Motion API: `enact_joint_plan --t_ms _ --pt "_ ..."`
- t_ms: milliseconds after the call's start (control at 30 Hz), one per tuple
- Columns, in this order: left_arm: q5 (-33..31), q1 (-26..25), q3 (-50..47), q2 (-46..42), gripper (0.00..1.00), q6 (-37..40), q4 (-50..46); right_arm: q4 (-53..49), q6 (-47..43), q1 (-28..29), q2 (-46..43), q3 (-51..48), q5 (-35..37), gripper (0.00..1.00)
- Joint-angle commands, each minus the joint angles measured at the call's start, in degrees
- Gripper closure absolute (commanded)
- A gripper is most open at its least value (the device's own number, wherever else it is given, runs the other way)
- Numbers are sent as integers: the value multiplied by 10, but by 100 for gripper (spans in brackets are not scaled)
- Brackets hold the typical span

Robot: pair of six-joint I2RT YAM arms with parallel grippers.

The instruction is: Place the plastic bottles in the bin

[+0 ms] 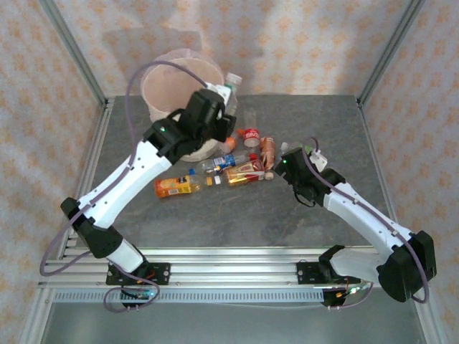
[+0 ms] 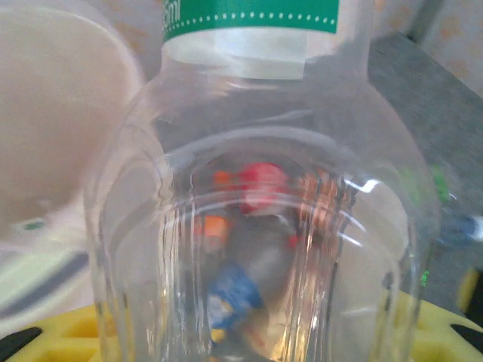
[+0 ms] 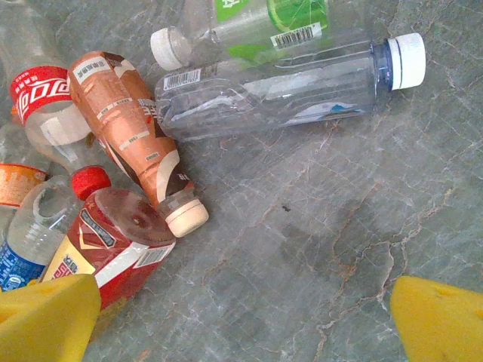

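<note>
**Overhead view.** My left claw (image 1: 215, 107), at the upper centre of the frame, is clamped on a clear green-labelled bottle (image 1: 229, 84). The bottle is carried off the desk (image 1: 215, 222) and held at the right-hand rim of the bin (image 1: 154, 72). I judge it is held this high so that it can pass over the wall before release. The bin stands at the upper left-centre, at the back of the desk. My arm partly hides its pale inside, and I cannot tell what, if anything, lies in it. The other plastic bottles (image 1: 240, 168) lie on their sides in a loose cluster at the centre of the frame, below and right of the bin. An orange-labelled bottle (image 1: 176, 188) marks the cluster's left end.

**Left wrist view.** The green-labelled bottle (image 2: 264, 226) spans the frame between my yellow fingers (image 2: 68, 335) along the bottom edge. The bin's wall (image 2: 53, 113) shows at the upper left, so by my reading the drop is near.

**Right wrist view.** My right claw (image 3: 241, 324) hangs with its jaws wide apart over bare desk, gripping nothing, its fingers in the bottom corners. A white-capped clear bottle (image 3: 287, 87) lies across the top. A brown bottle (image 3: 132, 132) and a red-capped bottle (image 3: 106, 237) lie touching at the left. I judge the claw is posed here to take the nearest one.
</note>
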Motion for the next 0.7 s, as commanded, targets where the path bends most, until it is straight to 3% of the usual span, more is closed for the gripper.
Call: enact_joint_plan --t_ms 0,367,667 --pt "-22 41 70 30 56 49 -24 -11 -11 -2 -8 -9 20 1" --pt "42 191 371 241 55 117 -155 -4 -2 -2 -7 -17 12 1" --pt "55 249 403 301 53 152 -199 -4 3 -2 -2 -15 7 1"
